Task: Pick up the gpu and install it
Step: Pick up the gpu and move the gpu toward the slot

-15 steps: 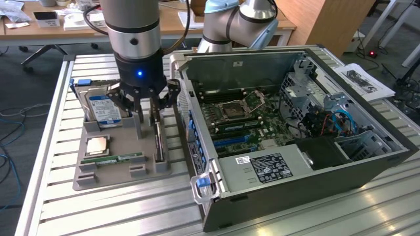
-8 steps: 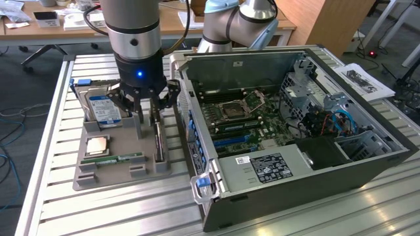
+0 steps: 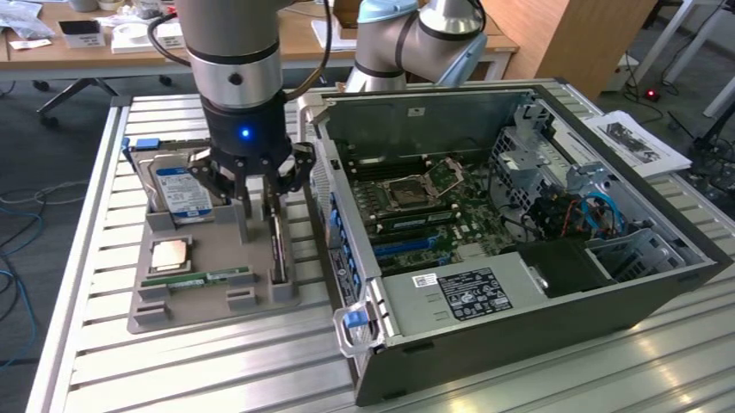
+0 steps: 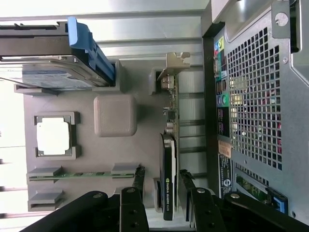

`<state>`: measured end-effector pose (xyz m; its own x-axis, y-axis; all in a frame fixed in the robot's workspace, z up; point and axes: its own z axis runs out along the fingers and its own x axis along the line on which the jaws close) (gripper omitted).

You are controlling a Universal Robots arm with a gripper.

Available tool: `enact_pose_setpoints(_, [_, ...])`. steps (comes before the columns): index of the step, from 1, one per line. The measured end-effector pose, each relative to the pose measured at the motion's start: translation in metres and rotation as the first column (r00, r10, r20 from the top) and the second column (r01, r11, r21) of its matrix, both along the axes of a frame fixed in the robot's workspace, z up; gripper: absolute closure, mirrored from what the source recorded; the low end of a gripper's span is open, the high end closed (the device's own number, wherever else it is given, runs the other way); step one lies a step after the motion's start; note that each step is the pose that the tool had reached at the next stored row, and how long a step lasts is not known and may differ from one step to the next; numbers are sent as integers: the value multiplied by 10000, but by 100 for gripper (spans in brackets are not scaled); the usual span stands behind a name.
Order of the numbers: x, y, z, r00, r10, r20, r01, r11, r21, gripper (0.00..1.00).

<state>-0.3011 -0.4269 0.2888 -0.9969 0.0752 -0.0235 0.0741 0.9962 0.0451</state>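
You are near the start of the job. The gpu (image 4: pixel 169 150) stands on its thin edge in a slot of the grey tray (image 3: pixel 189 301), on the side next to the computer case (image 3: pixel 517 327). It is not lifted, and it is not in the case.

Your end effector (image 4: pixel 161 171) is low over the tray, with one finger on each side of the gpu. It is about half open. In the wrist view there is a gap on at least one side of the card, so I think it has hold of nothing yet. Left to do: the grab, the lift and the fitting into the case.

Some things are hard to see. You cannot tell for sure if one finger (image 4: pixel 186 181) is touching the card. In the exterior view the end effector (image 3: pixel 262 202) covers one end of the gpu (image 3: pixel 278 254). The bottom edge of the card is hidden inside its slot. The place in the case where the card should go is too busy to pick out.
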Motion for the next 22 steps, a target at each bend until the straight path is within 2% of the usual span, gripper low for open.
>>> enact_pose_setpoints(17, [51,0,-15,10000,-1,-1,1,10000,-5,57])
enact_pose_setpoints(18, [51,0,-14,10000,-1,-1,1,10000,-5,52])
enact_pose_setpoints(19, [51,0,-14,10000,-1,-1,1,10000,-5,52])
enact_pose_setpoints(20, [51,0,-14,10000,-1,-1,1,10000,-5,45])
enact_pose_setpoints(22, [51,0,-14,10000,-1,-1,1,10000,-5,45])
